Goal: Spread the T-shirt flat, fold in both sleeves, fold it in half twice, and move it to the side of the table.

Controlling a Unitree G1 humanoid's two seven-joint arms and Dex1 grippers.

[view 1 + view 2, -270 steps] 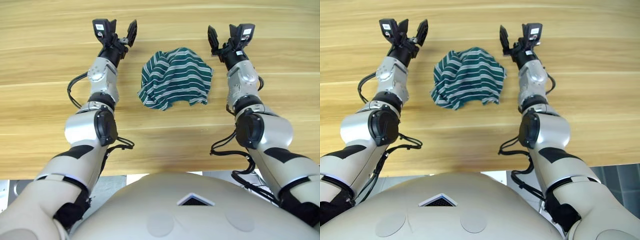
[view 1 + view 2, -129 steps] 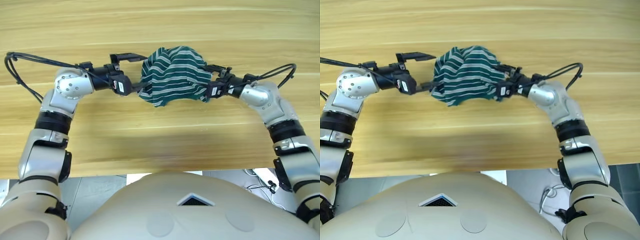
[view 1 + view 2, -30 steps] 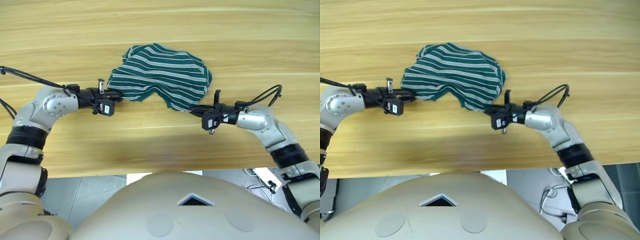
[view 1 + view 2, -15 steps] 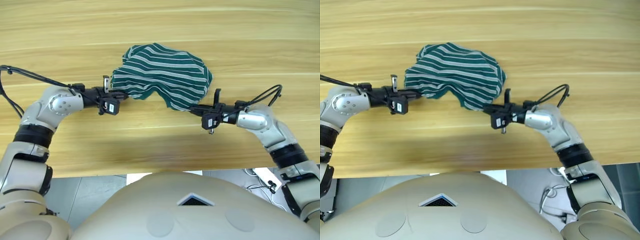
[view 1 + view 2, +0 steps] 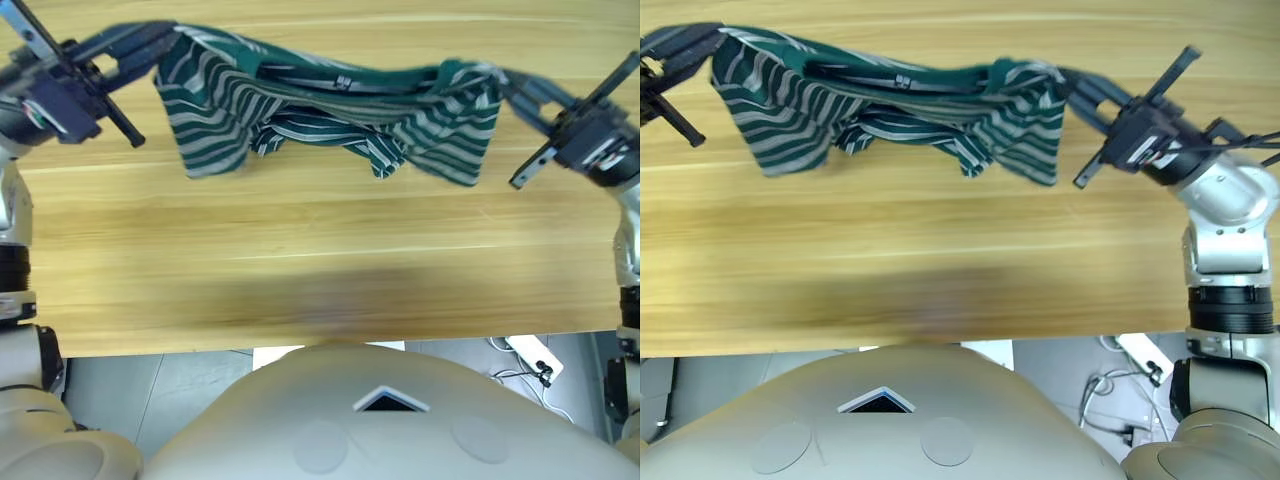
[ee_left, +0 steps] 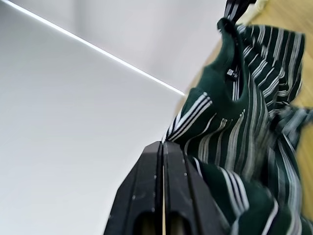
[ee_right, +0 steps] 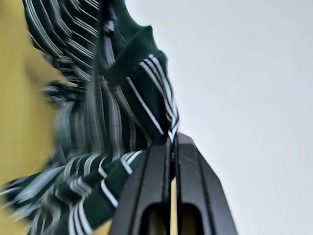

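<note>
The green T-shirt with white stripes hangs in the air above the wooden table, stretched wide between my two grippers. My left gripper is shut on its left edge, high at the picture's left. My right gripper is shut on its right edge, high at the right. The cloth sags in folds between them, and its lower parts dangle toward the table. In the left wrist view the fingers pinch striped cloth. In the right wrist view the fingers do the same with the cloth.
The table's near edge runs just above my torso, with grey floor and a cable below it. Bare wood lies all under the hanging shirt.
Both arms have swung up and apart, lifting the T-shirt off the table and pulling it out wide. Half a second ago it lay bunched on the wood with the grippers at its edges.
</note>
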